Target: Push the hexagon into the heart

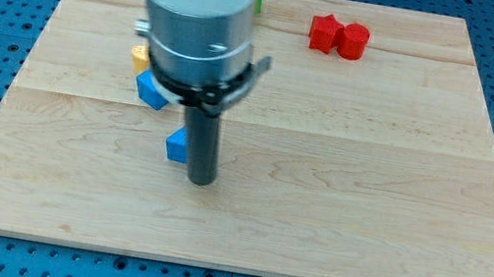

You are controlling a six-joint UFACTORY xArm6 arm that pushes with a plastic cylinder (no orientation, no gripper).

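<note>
My tip (200, 181) rests just right of a blue block (176, 145) near the desk (365, 207) centre. The red star (353, 40) and red cylinder (323, 33) touch near the top edge.

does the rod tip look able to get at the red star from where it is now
Probably yes. My tip sits low on the wooden board, touching or nearly touching a small blue block. The red star block lies at the view's top right beside another red block, with bare board between.
</note>
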